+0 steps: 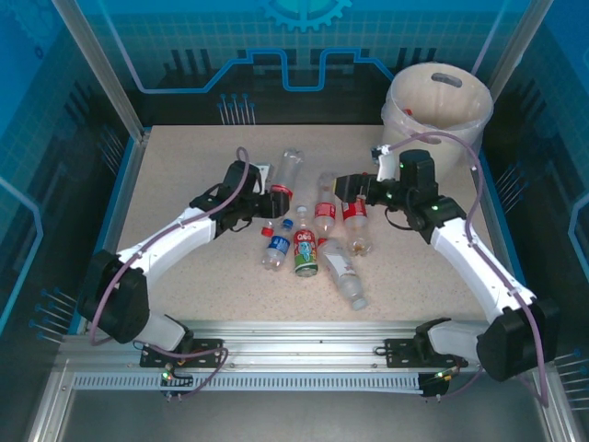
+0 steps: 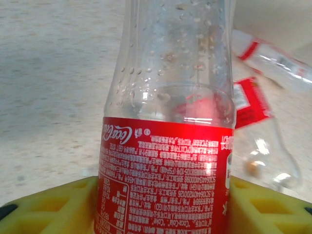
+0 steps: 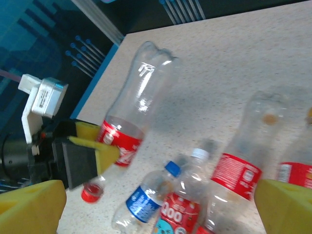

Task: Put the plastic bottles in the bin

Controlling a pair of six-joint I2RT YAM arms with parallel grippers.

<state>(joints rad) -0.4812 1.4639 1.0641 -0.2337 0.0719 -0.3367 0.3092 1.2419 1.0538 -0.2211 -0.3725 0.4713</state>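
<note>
Step in hand: grasp-and-lift on the first of the pile. Left gripper (image 1: 279,196) is clamped on a Coca-Cola bottle (image 2: 165,161), with a yellow pad (image 2: 48,207) pressed against each side of the red label. The bottle points base-away toward the far side of the table (image 1: 184,166). From the right wrist view it looks tilted up, but I can't tell whether it's fully clear of the surface.

Right gripper (image 1: 345,189) hangs over the centre pile, fingers (image 3: 29,207) spread wide with nothing between them. A red-labelled bottle (image 3: 239,170) lies just ahead of it.

Other bottles lie loose mid-table and close together, including a blue-labelled bottle (image 1: 276,247) and a green-labelled bottle (image 1: 305,255).

The bin (image 1: 465,124) sits at the far right corner, well apart from the held bottle, with the right arm between them.

Next move calls for a carry across to the right gripper for a handover. My guess is the right arm has to take a handover, since the bin is on its side.
</note>
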